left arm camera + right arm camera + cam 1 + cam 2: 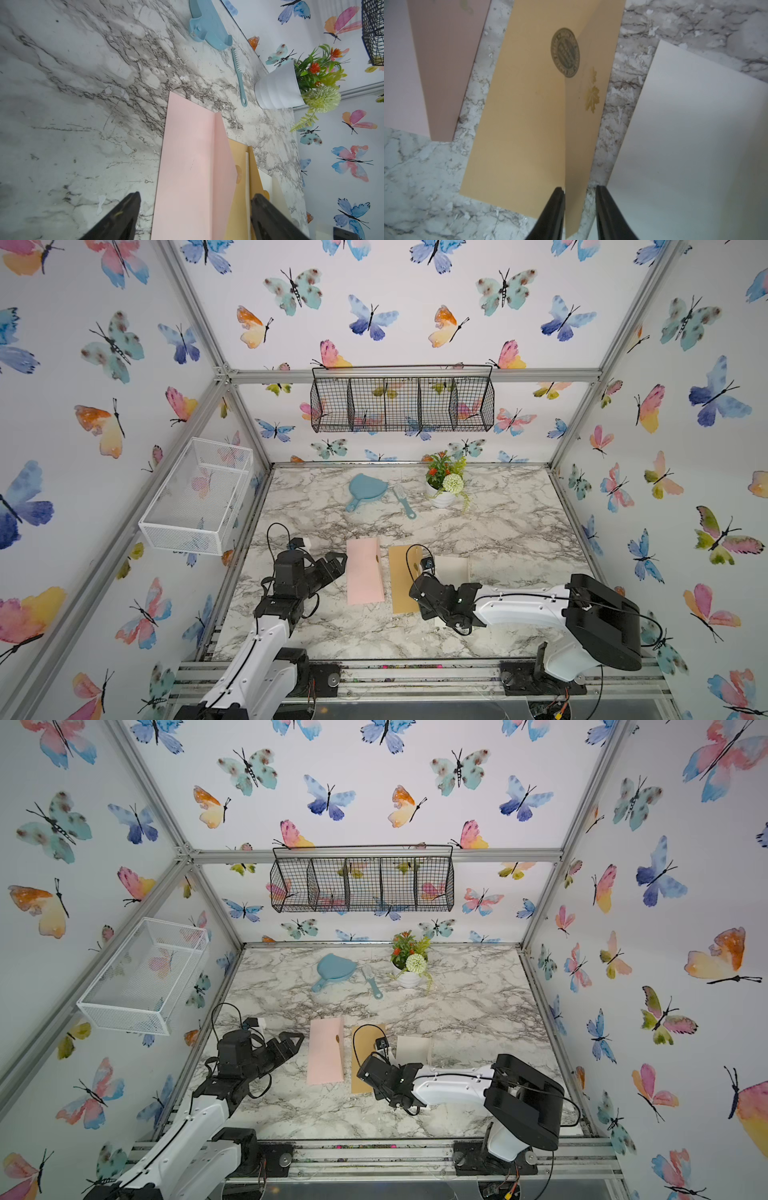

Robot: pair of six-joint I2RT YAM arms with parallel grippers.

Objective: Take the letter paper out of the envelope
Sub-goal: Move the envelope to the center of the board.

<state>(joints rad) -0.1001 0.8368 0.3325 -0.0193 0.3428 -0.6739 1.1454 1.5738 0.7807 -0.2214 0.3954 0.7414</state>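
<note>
envelopes, two: pink envelope (365, 572), tan envelope (399, 593); perhaps one white sheet (455, 570).

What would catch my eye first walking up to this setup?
Butterfly wallpaper covers the walls. On the marble table, a pink envelope and a tan envelope lie side by side between the two robot arms. The right hand straddles the tan envelope's raised flap.
</note>
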